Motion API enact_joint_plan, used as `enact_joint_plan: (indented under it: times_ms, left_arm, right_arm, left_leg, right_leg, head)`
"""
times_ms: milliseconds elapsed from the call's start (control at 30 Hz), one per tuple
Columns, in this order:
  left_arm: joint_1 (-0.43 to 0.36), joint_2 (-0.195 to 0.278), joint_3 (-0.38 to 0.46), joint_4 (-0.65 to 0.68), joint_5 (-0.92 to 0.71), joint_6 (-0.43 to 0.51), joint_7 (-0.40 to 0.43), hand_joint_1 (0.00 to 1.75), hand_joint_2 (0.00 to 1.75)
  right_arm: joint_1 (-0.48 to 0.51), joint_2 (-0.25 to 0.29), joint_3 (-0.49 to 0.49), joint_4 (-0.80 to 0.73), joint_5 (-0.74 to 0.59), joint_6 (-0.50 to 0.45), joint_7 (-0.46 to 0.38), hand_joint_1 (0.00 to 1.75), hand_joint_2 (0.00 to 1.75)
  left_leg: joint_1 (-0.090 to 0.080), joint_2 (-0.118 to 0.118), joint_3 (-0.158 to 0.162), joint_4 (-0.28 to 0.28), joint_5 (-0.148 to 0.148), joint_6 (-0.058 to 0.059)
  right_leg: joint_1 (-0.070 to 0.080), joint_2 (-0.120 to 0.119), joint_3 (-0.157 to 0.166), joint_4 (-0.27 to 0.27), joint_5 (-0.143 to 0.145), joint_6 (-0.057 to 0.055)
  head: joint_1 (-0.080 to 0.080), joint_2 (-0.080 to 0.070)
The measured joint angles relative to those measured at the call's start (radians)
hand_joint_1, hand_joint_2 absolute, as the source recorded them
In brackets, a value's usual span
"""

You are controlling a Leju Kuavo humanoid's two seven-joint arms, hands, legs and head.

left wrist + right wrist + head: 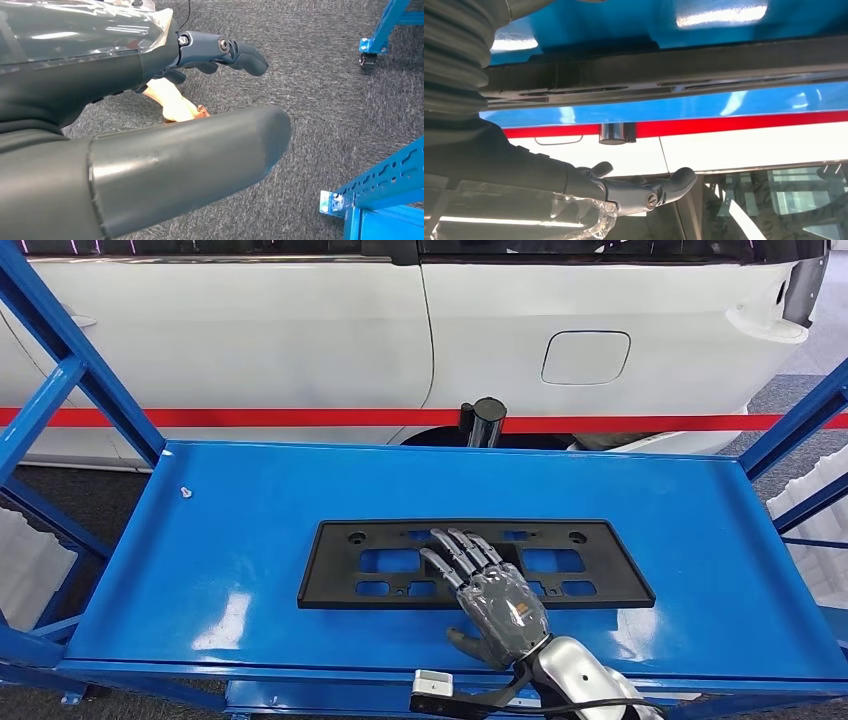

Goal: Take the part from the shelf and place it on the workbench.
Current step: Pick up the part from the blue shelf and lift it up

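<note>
The right hand (497, 602) lies flat with fingers extended over the black part (610, 570) beneath it, gripping nothing. The part looks light, stiff and thin; its near edge suits a pinch.

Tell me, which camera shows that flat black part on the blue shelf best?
The head view: the whole black part lies flat on the blue shelf under the right hand. The right wrist view catches just its dark edge, close up. The left wrist view looks at carpet.

The right hand (497, 602) has a glossy dark grey shell and slim, darker jointed fingers (462, 550); its forearm (585, 672) is smooth silver; a black cable (505, 700) runs to a white-topped box (432, 684); the left hand (150, 135) has a grey thumb (190, 157), silver screws (223, 45) and a clear cover (75, 30).
</note>
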Motion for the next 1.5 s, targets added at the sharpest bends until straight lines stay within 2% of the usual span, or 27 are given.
enact_joint_plan:
  times_ms: [700,733,833,867,967,1067,1133,1233,1367,1500]
  left_arm:
    - [0.0,0.0,-0.006,0.002,-0.017,0.009,0.0,0.0,0.0]
    - [0.0,0.0,-0.009,0.002,-0.024,0.013,0.001,0.0,0.0]
    - [-0.002,0.0,-0.023,0.002,-0.055,0.019,0.012,0.0,0.0]
    - [-0.002,0.001,-0.031,0.002,-0.07,0.021,0.018,0.0,0.0]
    - [-0.005,0.001,-0.064,0.0,-0.139,0.047,0.048,0.0,0.0]
    - [0.016,-0.01,-0.152,-0.061,-0.33,0.2,0.107,0.0,0.0]
    - [0.03,-0.02,-0.225,-0.123,-0.409,0.275,0.111,0.0,0.0]
    - [0.037,-0.03,-0.285,-0.184,-0.419,0.293,0.105,0.0,0.0]
    - [0.045,-0.041,-0.324,-0.231,-0.417,0.295,0.102,0.0,0.0]
    - [0.052,-0.052,-0.334,-0.272,-0.384,0.295,0.029,0.0,0.0]
  right_arm:
    - [-0.004,0.015,-0.025,0.046,0.006,-0.007,0.011,0.0,1.75]
    - [-0.008,0.021,-0.032,0.064,0.011,-0.013,0.016,0.31,1.75]
    - [-0.038,0.05,-0.06,0.145,0.034,-0.051,0.03,1.62,1.75]
    - [-0.054,0.063,-0.073,0.178,0.043,-0.064,0.037,1.75,1.75]
    - [-0.101,0.1,-0.122,0.277,0.061,-0.098,0.065,1.75,1.75]
    - [-0.12,0.119,-0.204,0.341,0.027,-0.155,0.068,1.75,1.75]
    - [-0.119,0.12,-0.267,0.354,-0.003,-0.173,0.049,1.75,1.75]
    - [-0.118,0.12,-0.332,0.365,-0.021,-0.177,0.033,1.75,1.75]
    - [-0.117,0.122,-0.37,0.375,-0.024,-0.178,0.028,1.75,1.75]
    - [-0.117,0.127,-0.394,0.375,-0.031,-0.178,0.018,1.75,1.75]
  left_leg:
    - [0.0,0.0,0.0,0.0,0.0,0.0]
    - [0.0,0.0,0.0,0.0,0.0,0.0]
    - [0.0,0.0,0.0,0.0,0.0,0.0]
    - [0.0,0.001,0.001,0.0,0.0,0.0]
    - [0.0,0.0,0.004,0.0,0.0,0.0]
    - [0.0,-0.002,0.004,0.0,0.0,0.0]
    - [-0.001,-0.005,0.002,0.0,0.001,0.002]
    - [-0.002,-0.005,0.001,0.0,0.002,0.003]
    - [-0.002,-0.005,0.001,0.0,0.002,0.003]
    - [-0.001,-0.005,0.001,0.0,0.002,0.003]
  right_leg:
    - [0.0,0.0,0.0,0.0,0.0,0.0]
    - [0.0,0.0,0.0,0.0,0.0,0.0]
    - [0.0,0.0,0.001,0.0,0.0,0.0]
    - [0.0,0.0,0.0,0.0,0.0,0.0]
    - [0.0,0.0,-0.003,0.0,0.0,0.0]
    - [-0.001,-0.001,-0.004,0.0,0.0,0.0]
    - [-0.002,-0.003,0.0,0.0,0.0,0.0]
    - [-0.002,-0.003,0.003,0.0,0.001,0.001]
    - [-0.002,-0.003,0.003,0.0,0.001,0.001]
    - [-0.002,-0.003,0.002,0.0,0.001,0.001]
  head:
    - [0.0,0.0]
    - [0.0,0.0]
    - [0.0,0.0]
    - [0.0,0.0]
    - [0.0,0.0]
    - [0.0,0.0]
    - [0.0,0.0]
    - [0.0,0.0]
    - [0.0,0.0]
    - [0.0,0.0]
